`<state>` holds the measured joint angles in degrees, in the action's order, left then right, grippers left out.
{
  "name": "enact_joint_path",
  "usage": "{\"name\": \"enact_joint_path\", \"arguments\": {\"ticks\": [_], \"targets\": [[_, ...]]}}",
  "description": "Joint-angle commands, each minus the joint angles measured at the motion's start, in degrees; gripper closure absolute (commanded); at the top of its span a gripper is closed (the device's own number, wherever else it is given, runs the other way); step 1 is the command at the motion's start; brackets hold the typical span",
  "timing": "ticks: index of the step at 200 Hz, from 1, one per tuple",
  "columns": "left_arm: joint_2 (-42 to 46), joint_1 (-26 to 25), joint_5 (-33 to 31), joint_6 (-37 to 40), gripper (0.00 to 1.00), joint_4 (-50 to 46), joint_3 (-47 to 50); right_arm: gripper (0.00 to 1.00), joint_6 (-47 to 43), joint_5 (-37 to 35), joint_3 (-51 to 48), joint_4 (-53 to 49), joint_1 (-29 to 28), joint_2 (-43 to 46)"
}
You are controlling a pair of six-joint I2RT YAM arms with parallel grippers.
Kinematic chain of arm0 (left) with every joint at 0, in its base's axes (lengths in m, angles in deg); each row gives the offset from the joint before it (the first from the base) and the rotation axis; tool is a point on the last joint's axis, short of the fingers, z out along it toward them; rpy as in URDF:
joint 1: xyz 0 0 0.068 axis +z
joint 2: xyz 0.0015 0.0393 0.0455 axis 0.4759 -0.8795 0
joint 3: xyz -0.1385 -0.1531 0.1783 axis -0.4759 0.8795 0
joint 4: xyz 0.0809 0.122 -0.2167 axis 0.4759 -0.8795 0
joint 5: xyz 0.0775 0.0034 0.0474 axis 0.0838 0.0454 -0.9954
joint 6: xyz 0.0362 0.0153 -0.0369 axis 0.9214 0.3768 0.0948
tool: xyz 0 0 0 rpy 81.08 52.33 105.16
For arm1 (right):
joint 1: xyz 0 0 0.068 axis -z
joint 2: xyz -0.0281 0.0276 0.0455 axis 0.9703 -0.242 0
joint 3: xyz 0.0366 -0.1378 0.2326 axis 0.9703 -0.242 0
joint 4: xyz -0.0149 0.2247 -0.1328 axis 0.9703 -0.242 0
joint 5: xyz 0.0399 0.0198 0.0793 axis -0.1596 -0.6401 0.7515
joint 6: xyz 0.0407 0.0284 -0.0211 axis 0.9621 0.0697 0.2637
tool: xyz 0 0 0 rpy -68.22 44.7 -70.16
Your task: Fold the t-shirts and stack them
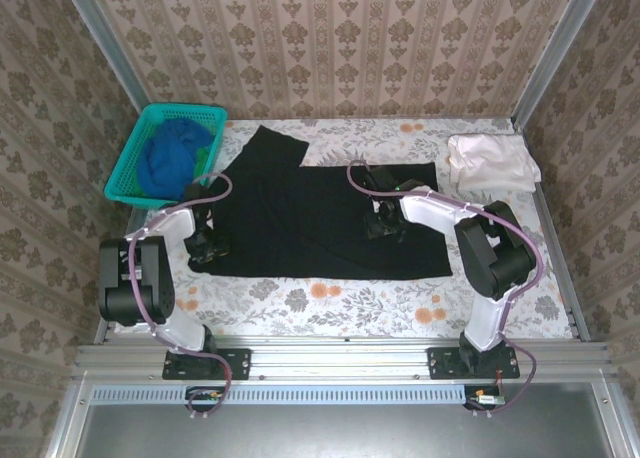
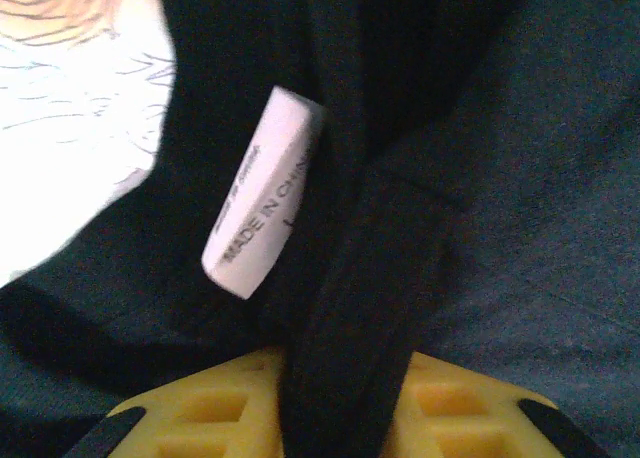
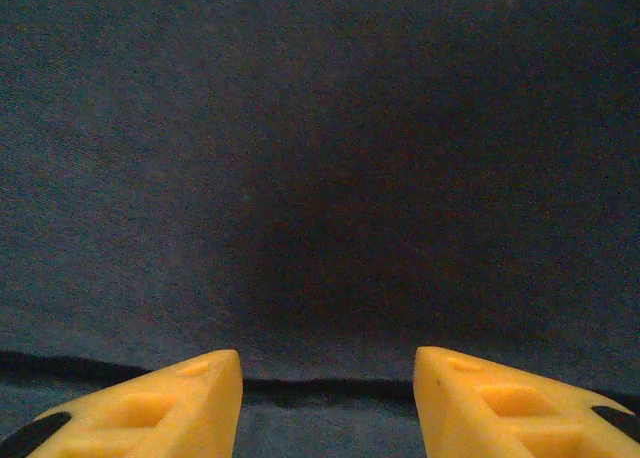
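The large black t-shirt (image 1: 300,213) lies spread across the middle of the table, one sleeve pointing to the back. My left gripper (image 1: 207,244) is at its left edge, shut on a bunched fold of black cloth (image 2: 350,378) between the yellow fingers (image 2: 200,418); a white label (image 2: 262,193) hangs beside the fold. My right gripper (image 1: 384,226) rests low on the shirt's right part, open, its yellow fingers (image 3: 170,408) apart over flat black cloth (image 3: 320,178) with a hem line between them. The blue tee (image 1: 172,155) is heaped in the basket. The pale white-pink tee (image 1: 490,162) lies folded at the back right.
A teal mesh basket (image 1: 125,183) stands at the back left corner, beside the black shirt's sleeve. The floral tablecloth (image 1: 330,300) shows in front of the shirt. Metal frame rails (image 1: 340,353) run along the near edge, and patterned walls close in the sides and back.
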<state>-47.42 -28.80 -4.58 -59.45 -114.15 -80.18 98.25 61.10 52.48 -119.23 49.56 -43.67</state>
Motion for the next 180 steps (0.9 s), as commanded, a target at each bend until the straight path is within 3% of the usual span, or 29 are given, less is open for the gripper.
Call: {"name": "enact_joint_path", "arguments": {"ticks": [1,15,106,116,139,180], "targets": [[2.8,1.2,-0.6,0.4,0.72,-1.5,1.0,0.49,1.0,-3.3,-1.6,-4.2,1.9,0.0],[2.0,2.2,1.6,0.7,0.68,-0.6,1.5,0.50,1.2,-1.8,-2.7,-3.8,2.8,0.7],[0.2,3.9,2.3,2.4,0.71,0.0,1.4,0.50,5.5,-6.6,-6.7,-5.1,8.1,3.0],[0.2,4.1,2.4,2.6,0.71,-0.2,1.3,0.55,5.7,-7.3,-6.4,-5.3,8.2,2.0],[0.4,4.9,2.8,2.9,0.71,-0.1,1.6,0.77,6.2,-8.4,-6.4,-5.2,8.9,1.6],[0.2,5.4,3.0,3.1,0.72,-0.3,1.6,0.96,6.6,-9.9,-7.1,-5.4,9.3,7.2]]}}
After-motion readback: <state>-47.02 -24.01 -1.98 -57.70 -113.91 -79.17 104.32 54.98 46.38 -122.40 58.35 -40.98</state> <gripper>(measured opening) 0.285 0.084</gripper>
